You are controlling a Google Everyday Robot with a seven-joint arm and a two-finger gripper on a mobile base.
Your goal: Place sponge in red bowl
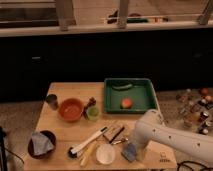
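Where the white arm (172,139) ends, tool (135,149) sits low over sponge (127,152) | tool state: cannot tell | sponge: on worktop (65,131), front edge, well apart from red bowl (70,109)

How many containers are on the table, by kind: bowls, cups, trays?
Bowls: 3 (red bowl, dark bowl holding a grey cloth, white bowl)
Cups: 2 (dark cup, green cup)
Trays: 1 (green tray)
Total: 6
The hand is at the sponge, near the front edge of the table.
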